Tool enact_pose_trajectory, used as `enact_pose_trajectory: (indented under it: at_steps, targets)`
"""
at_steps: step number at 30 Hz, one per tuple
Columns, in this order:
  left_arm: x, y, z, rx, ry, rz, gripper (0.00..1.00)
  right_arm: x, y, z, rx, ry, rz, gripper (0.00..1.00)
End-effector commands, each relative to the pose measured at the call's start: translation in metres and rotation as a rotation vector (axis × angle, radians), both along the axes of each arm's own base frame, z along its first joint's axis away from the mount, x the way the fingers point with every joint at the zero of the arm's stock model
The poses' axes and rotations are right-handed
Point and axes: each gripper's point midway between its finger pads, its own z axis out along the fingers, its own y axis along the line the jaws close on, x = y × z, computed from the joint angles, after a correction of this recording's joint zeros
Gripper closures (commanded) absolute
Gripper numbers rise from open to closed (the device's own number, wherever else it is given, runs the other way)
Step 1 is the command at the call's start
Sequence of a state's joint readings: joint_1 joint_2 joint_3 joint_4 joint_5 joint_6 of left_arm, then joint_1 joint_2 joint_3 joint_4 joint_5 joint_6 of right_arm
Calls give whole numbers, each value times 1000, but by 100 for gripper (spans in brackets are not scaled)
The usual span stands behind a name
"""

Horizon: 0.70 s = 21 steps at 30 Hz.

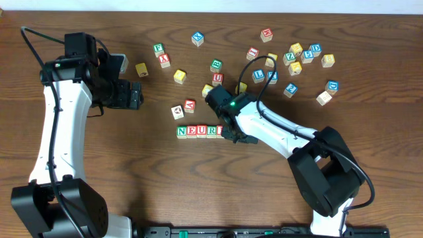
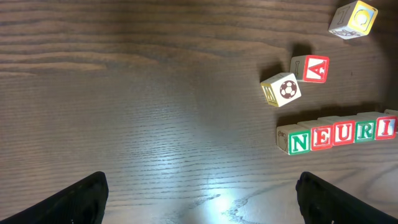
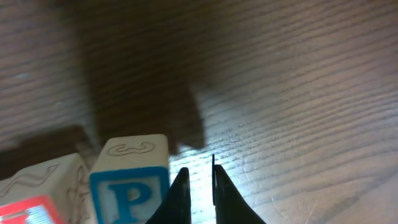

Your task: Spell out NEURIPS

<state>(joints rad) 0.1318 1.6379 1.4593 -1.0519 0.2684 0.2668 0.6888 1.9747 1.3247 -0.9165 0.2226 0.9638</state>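
Observation:
Five wooden cubes stand in a row reading N (image 2: 299, 140), E (image 2: 321, 137), U (image 2: 342, 134), R (image 2: 364, 130), I (image 2: 385, 128); the row (image 1: 198, 131) lies at mid-table in the overhead view. The blue P cube (image 3: 130, 183) stands at the row's right end, touching a red-lettered cube (image 3: 37, 199). My right gripper (image 3: 199, 193) is shut and empty, its fingers against the P cube's right side; from overhead, the right gripper (image 1: 232, 134) hides the P. My left gripper (image 2: 202, 202) is open and empty over bare wood, left of the row. I cannot pick out the S cube.
A red A cube (image 2: 311, 68) and a soccer-ball cube (image 2: 281, 90) sit just above the row's left end. A red U cube (image 1: 217, 79) and several other loose cubes (image 1: 295, 59) are scattered across the far middle and right.

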Motion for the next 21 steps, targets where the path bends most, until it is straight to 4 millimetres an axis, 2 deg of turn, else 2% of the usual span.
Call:
enact_pose_trajectory:
  at_steps: [1,14,21]
  targets:
    - [2,-2,11,-3,-32,-15,5,2,-10,-3,-39,-26,-35,93]
    - [2,-2,11,-3,-32,-15,5,16,-12,1,-69,-102,-38,94]
    - [2,-2,11,-3,-32,-15,5,23,-7,0,-56,-121,20,95]
